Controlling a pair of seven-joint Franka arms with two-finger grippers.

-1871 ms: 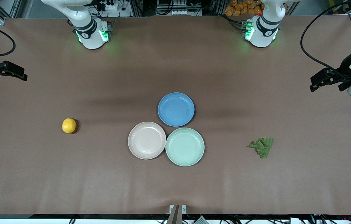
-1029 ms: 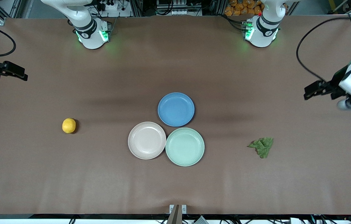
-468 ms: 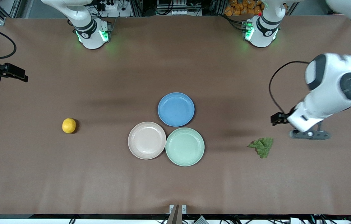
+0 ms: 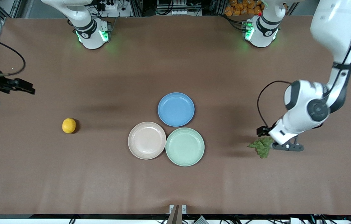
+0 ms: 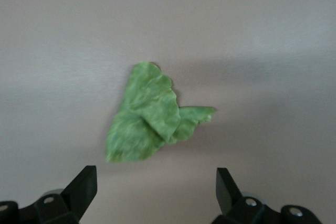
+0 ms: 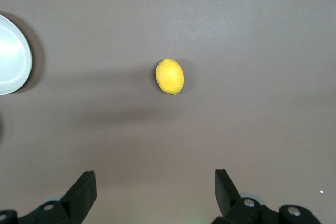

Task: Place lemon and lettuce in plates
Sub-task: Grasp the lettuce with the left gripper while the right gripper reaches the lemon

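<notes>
The lemon lies on the table toward the right arm's end and shows in the right wrist view. The lettuce lies toward the left arm's end. The pink-beige plate and the mint green plate sit side by side mid-table, both empty. My left gripper hangs open just over the lettuce's edge; the leaf lies a little ahead of its open jaws. My right gripper is open above the table's end, well apart from the lemon.
A blue plate, empty, lies close to the two other plates, farther from the front camera. The edge of a pale plate shows in the right wrist view. The brown table is bare around the lemon and the lettuce.
My left arm has swung in from the table's end and come down over the lettuce. My right gripper has shifted slightly toward the lemon. The lemon, lettuce and plates have not moved.
</notes>
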